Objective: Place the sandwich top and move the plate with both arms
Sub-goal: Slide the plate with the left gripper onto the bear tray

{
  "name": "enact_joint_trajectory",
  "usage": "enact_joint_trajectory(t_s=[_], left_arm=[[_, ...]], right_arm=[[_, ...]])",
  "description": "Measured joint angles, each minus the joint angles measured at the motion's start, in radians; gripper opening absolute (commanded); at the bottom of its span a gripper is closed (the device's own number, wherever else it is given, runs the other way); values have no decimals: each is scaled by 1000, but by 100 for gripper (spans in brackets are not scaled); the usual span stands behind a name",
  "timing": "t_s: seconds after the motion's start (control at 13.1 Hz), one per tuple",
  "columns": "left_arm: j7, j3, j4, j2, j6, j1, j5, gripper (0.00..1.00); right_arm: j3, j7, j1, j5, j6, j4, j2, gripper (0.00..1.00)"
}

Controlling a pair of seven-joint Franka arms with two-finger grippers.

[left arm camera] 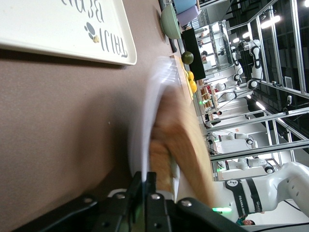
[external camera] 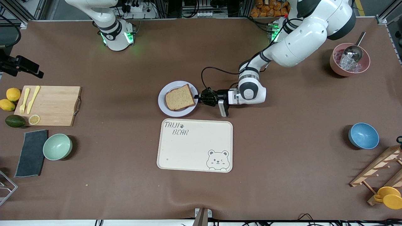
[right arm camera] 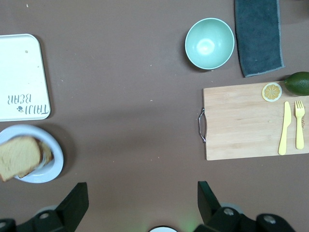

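Left pincer [external camera: 198, 97]: low at the bench [external camera: 125, 188], fingers [left arm camera: 145, 193] pressed together on the rim of the plate [external camera: 163, 106] at the edge toward the left arm's end, though the blurred wrist view leaves the exact contact a little uncertain. Plate: carries the sandwich top [external camera: 179, 97], which lies tilted over a lower slice, and sits just beside the cream tray [external camera: 194, 146], farther from the front camera. Right pincer [right arm camera: 140, 205]: fingers spread, waiting high over bare bench between the plate and the wooden cutting board [right arm camera: 246, 121].
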Motion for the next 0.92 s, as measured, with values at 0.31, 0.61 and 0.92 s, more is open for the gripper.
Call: enact_joint_trajectory(t_s=[0.31,0.61,0.92], left_arm=[[8,1,0,0,-4,0,-2,0],[8,1,-1,1,-4,0,-10,0],[-31,3,2,1,-4,-2,-51,0]], right_arm=[[0,0,0,0,-1,0,0,100],[-1,0,0,0,0,14,0,100],[-1,0,0,0,-1,15,1,100]])
